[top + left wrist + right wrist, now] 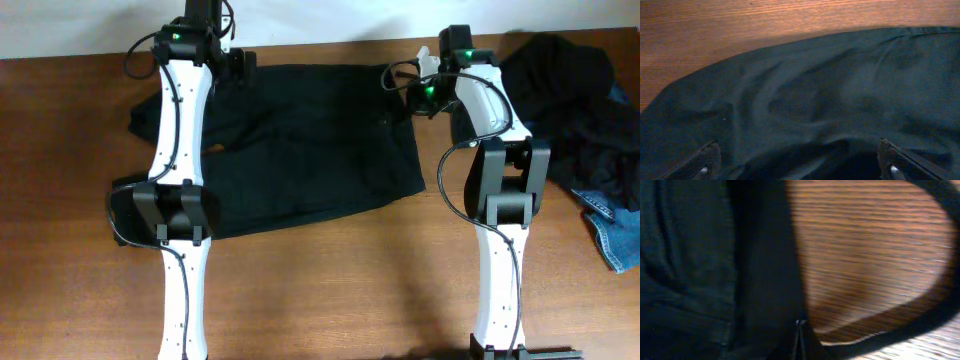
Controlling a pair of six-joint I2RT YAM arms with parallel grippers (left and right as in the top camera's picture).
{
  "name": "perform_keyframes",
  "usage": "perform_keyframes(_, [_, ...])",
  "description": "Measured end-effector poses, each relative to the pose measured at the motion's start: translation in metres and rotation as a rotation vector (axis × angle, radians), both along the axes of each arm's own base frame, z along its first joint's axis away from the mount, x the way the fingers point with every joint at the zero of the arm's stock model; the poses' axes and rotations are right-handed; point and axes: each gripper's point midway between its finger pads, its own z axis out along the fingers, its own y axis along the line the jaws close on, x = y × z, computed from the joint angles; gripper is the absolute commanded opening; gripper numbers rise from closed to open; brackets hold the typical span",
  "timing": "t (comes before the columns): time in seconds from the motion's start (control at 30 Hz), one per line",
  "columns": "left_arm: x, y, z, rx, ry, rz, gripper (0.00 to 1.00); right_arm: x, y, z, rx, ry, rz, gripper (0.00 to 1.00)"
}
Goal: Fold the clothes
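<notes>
At far left, over the back edge of the single black garment [300, 150]: left gripper [238, 62], spread wide, gripping nothing, fingertips [707, 159] well above wrinkled cloth. Lies flat across the left and middle of the table [330, 290], with bare wood along the front edge. At the back right corner: right gripper [415, 95], closed. Far right, apart from the spread garment: one heap of dark clothes [565, 90] and one blue denim piece [612, 232] by the table's edge.
</notes>
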Motion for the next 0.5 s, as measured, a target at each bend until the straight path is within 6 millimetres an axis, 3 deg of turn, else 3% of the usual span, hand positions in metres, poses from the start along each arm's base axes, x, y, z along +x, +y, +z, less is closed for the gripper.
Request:
perform_keyframes(0.1, [0.001, 0.004, 0.000, 0.013, -0.002, 0.008, 0.99, 0.003, 0.010, 0.011, 0.049, -0.027, 0.036, 0.04])
perform_keyframes(0.13, [0.001, 0.006, 0.000, 0.017, -0.002, 0.010, 0.99, 0.006, 0.014, 0.016, 0.064, -0.043, 0.051, 0.10])
perform_keyframes(0.17, [0.001, 0.009, 0.000, 0.020, -0.003, 0.013, 0.99, 0.008, 0.017, 0.021, 0.079, -0.058, 0.066, 0.18])
perform_keyframes(0.2, [0.001, 0.010, 0.000, 0.021, -0.003, 0.015, 0.99, 0.010, 0.021, 0.027, 0.092, -0.077, 0.084, 0.34])
perform_keyframes(0.23, [0.001, 0.012, 0.000, 0.022, -0.003, 0.018, 0.99, 0.011, 0.025, 0.031, 0.100, -0.091, 0.102, 0.40])
perform_keyframes(0.27, [0.002, 0.016, 0.000, 0.022, -0.003, 0.023, 0.99, 0.012, 0.034, 0.039, 0.120, -0.115, 0.137, 0.58])
perform_keyframes(0.4, [0.003, 0.025, 0.000, 0.029, -0.003, 0.032, 0.99, 0.009, 0.066, 0.048, 0.129, -0.151, 0.232, 0.62])
perform_keyframes(0.5, [0.003, 0.032, 0.000, 0.038, -0.003, 0.031, 0.99, 0.001, 0.104, 0.045, 0.103, -0.158, 0.311, 0.62])
